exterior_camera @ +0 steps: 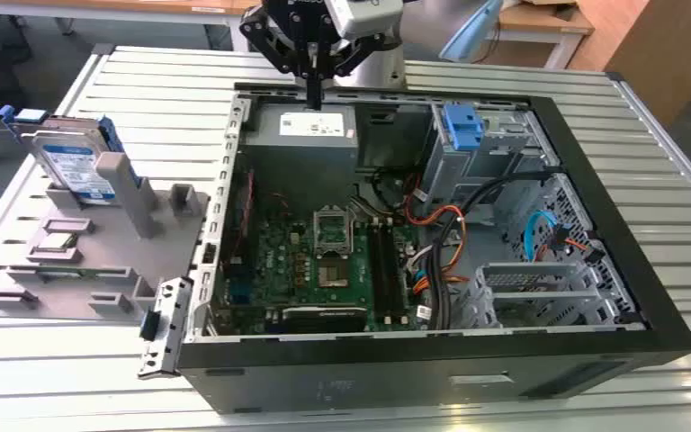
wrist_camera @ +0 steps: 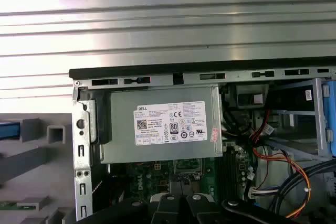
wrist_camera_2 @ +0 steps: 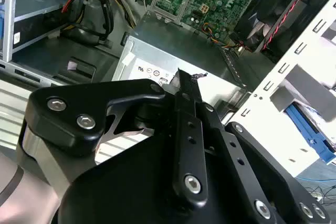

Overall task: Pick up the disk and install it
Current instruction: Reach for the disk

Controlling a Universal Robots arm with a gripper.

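Nearest in the exterior view is the black wall of the open computer case (exterior_camera: 442,360), which lies on its side on a slatted metal table (exterior_camera: 154,81). Just beyond that wall, inside the case, sits the green motherboard (exterior_camera: 321,261), with a silver drive cage (exterior_camera: 538,288) to the exterior view's right of it and orange and black cables (exterior_camera: 435,225) running between the two. Outside the case, on the exterior view's left, a grey fixture (exterior_camera: 82,270) rests on the table just beside the case. At the far end of that fixture stands the disk (exterior_camera: 76,166), upright on its edge, its blue-and-white label turned toward the camera and a blue rail at its top. Farther back inside the case, against the far wall, lies the grey power-supply box (exterior_camera: 303,126) with its white label, seen in both wrist views (wrist_camera: 168,124) (wrist_camera_2: 173,51); a light-blue bracket (exterior_camera: 460,126) stands to the exterior view's right of it. The gripper (exterior_camera: 313,94) hangs over the far edge of the case, pointing straight down at the top of the power-supply box. Its fingers are pressed together with nothing between them, as the second wrist view (wrist_camera_2: 185,77) also shows. The disk is well apart from the gripper, off to the exterior view's left and outside the case wall.
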